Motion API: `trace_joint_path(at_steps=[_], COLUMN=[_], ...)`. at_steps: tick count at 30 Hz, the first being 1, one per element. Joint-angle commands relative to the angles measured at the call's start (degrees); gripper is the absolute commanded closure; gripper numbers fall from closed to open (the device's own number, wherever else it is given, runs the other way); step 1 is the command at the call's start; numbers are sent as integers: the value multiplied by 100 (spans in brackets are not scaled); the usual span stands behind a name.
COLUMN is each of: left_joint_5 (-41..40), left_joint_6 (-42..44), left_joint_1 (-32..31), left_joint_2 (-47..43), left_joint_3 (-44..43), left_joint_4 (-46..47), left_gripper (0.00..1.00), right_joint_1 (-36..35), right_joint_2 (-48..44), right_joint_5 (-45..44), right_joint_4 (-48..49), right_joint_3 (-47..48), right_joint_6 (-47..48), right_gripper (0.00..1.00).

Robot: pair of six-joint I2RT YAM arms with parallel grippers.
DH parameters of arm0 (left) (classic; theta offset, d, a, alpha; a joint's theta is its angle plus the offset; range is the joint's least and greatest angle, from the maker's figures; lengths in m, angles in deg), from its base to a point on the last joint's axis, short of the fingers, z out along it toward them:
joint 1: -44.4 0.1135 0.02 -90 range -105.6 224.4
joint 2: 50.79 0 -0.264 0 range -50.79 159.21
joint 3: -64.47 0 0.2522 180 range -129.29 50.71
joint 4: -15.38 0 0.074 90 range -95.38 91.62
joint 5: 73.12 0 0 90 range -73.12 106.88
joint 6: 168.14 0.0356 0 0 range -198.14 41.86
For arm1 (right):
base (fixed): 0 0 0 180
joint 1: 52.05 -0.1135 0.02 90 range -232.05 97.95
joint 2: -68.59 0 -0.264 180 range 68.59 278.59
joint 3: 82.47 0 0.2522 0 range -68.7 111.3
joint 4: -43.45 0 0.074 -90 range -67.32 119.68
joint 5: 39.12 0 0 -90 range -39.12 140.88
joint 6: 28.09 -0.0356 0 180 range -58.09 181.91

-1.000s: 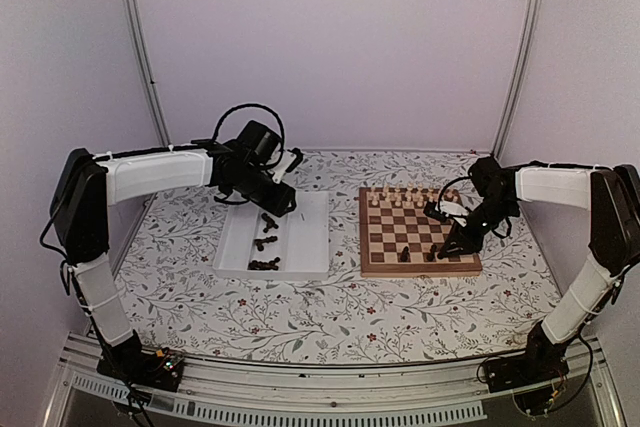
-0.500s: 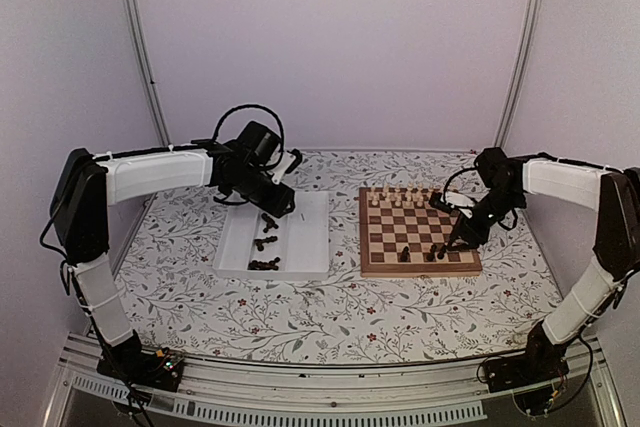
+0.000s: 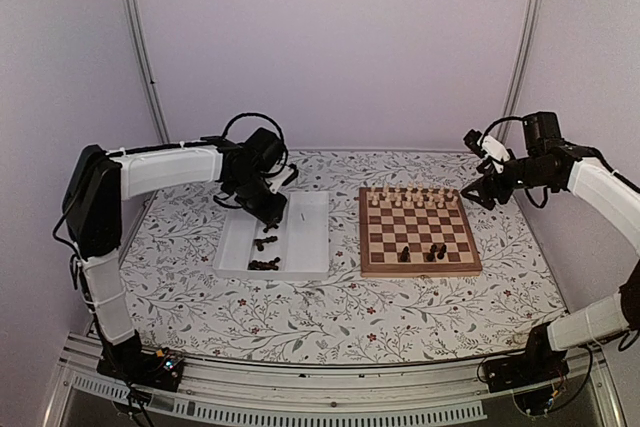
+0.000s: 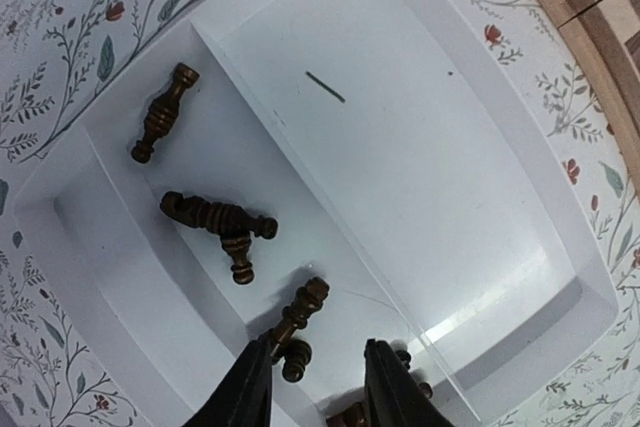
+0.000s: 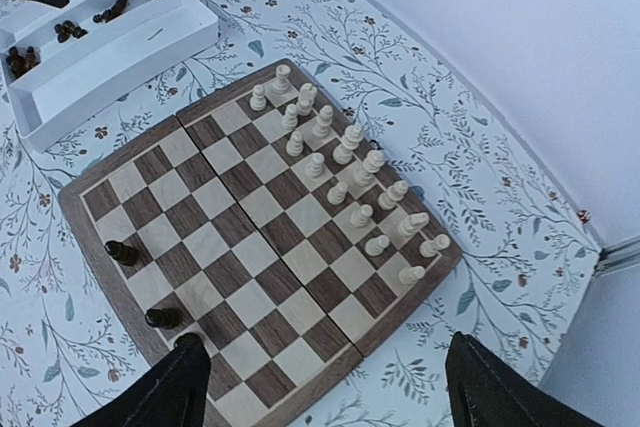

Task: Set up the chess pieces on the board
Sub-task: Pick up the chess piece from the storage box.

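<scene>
One dark chess piece (image 4: 300, 312), six o'clock in the tray (image 4: 400, 147), sits below the left gripper's (image 4: 317, 352) parted fingers: pinch gently; right gripper (image 5: 328, 347) gapes empty

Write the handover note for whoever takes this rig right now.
Left hand: above the middle compartment of the white tray, jaws partly open over the lying dark pieces; no grip visible.
Right hand: wide open, empty, raised beyond the right edge of the chessboard.
Done: the pale pieces stand in the two far rows; a few standing dark pieces are on the near side.
Left: the other dark pieces lie in the tray's middle compartment and need carrying over and standing up.
</scene>
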State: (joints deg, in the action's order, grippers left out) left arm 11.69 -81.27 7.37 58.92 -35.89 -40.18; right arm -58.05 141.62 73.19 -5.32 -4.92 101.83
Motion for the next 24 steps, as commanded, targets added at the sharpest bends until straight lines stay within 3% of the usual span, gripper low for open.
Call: trace_joint_path(at_steps=[1,8,14,24], left_joint_5=[333,956,312,28], left_joint_6=[296,506,351,331], left_joint_1=[324,328,229,132], left_joint_2=[-80,-31,391,696], left_joint_3=[150,453,344,303], left_joint_4=[-473,-382,-561,-594], left_gripper=[65,70,72,72], right_joint_1=[-15,-11,-20,-20], right_joint_2=[341,407,524,571], right_joint_5=[955,1261,1263,1340], right_joint_4=[621,787,756,691], right_joint_3=[-587,-909,-956,-956], right_joint_6=[-231,-71,-13,22], right_gripper=[18,22,24,24])
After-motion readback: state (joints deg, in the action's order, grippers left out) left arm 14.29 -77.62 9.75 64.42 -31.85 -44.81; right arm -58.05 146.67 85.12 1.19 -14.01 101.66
